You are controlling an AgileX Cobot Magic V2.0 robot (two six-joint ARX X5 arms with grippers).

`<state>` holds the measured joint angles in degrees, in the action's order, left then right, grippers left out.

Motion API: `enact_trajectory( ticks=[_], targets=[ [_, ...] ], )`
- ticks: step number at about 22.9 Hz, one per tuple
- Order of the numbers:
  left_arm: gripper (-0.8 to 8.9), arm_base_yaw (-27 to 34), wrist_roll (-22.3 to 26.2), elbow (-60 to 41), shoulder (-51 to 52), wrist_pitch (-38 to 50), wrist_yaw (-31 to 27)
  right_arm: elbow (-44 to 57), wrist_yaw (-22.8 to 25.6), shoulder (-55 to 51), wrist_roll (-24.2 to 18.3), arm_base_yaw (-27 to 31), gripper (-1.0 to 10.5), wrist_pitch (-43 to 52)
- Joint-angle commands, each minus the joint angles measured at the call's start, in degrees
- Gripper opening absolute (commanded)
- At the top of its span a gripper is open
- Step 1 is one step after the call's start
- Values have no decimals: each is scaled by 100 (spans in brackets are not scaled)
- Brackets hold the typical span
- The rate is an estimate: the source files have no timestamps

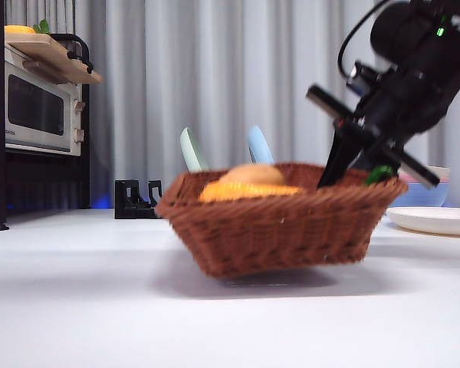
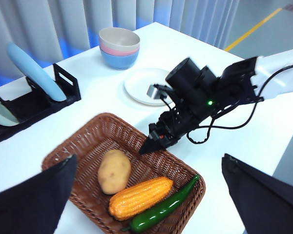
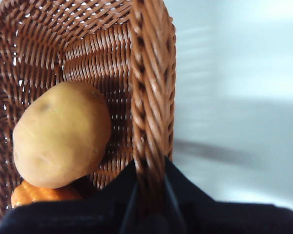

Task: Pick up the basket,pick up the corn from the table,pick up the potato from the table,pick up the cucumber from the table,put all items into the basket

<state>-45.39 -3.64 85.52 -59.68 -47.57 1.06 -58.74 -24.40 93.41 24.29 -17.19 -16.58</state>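
The brown wicker basket (image 1: pixel 276 230) is held just above the white table (image 1: pixel 77 307), tilted with its right side a little higher. The potato (image 2: pixel 114 170), the corn (image 2: pixel 139 197) and the green cucumber (image 2: pixel 161 209) lie inside it. My right gripper (image 3: pixel 149 170) is shut on the basket's rim (image 3: pixel 146 73), beside the potato (image 3: pixel 61 134) and the corn's end (image 3: pixel 39 194). It shows in the front view (image 1: pixel 345 165) at the basket's right side, and in the left wrist view (image 2: pixel 149 146). My left gripper (image 2: pixel 149 161) hangs open and empty high above the basket.
A black rack (image 2: pixel 44 100) holds a blue plate (image 2: pixel 34 70) behind the basket. A white plate (image 2: pixel 144 85) and stacked bowls (image 2: pixel 119 47) stand beyond the right arm. A microwave on a shelf (image 1: pixel 34 107) stands at the far left.
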Motion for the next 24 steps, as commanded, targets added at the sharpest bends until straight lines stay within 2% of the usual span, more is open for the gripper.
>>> enact_trajectory(
  ticks=[1, 3, 5, 7, 8, 9, 10, 11, 13, 14, 15, 16, 17, 18, 22, 24],
  targets=[
    [499, 0, 28, -2, 28, -109, -254, -33, -46, 188, 179, -2, -16, 87],
    [499, 0, 44, -2, 26, -310, -481, -33, 96, 225, 164, -2, 59, 90],
    [499, 0, 61, -2, 26, -444, -717, -33, 483, 201, 101, 0, 277, 90],
    [498, 0, 92, -2, 26, -485, -909, -37, 627, 138, -2, 81, 484, 87],
    [497, 0, 114, -2, 26, -520, -1038, -37, 658, 66, -90, 131, 543, 72],
    [472, 0, 197, -2, 26, -570, -1163, -37, 651, -42, -188, 153, 543, 46],
    [399, 0, 289, -2, 26, -614, -1318, -37, 651, -201, -262, 181, 539, 0],
    [296, 0, 407, -2, 26, -651, -1510, -37, 649, -398, -372, 219, 535, -63],
    [19, 0, 610, -2, 26, -756, -1805, -37, 654, -909, -658, 223, 530, -258],
    [-4, 2, 638, -11, 26, -782, -1958, -37, 656, -1196, -824, 219, 518, -361],
    [-8, 7, 649, -31, 26, -769, -2081, -37, 651, -1488, -1021, 212, 409, -435],
    [-8, 13, 675, -87, 37, -702, -2186, -37, 654, -1768, -1228, 197, 224, -525],
    [-8, 13, 688, -164, 79, -643, -2251, -37, 662, -1961, -1353, 175, 87, -590],
    [-8, 13, 695, -258, 109, -560, -2299, -37, 680, -2114, -1460, 164, -14, -645],
    [-8, 15, 695, -1005, 433, -52, -2354, -33, 756, -2717, -1810, 90, -8, -929],
    [-8, 15, 688, -1523, 686, 179, -2356, -13, 1134, -2994, -2000, 9, -8, -1143]
  ],
)
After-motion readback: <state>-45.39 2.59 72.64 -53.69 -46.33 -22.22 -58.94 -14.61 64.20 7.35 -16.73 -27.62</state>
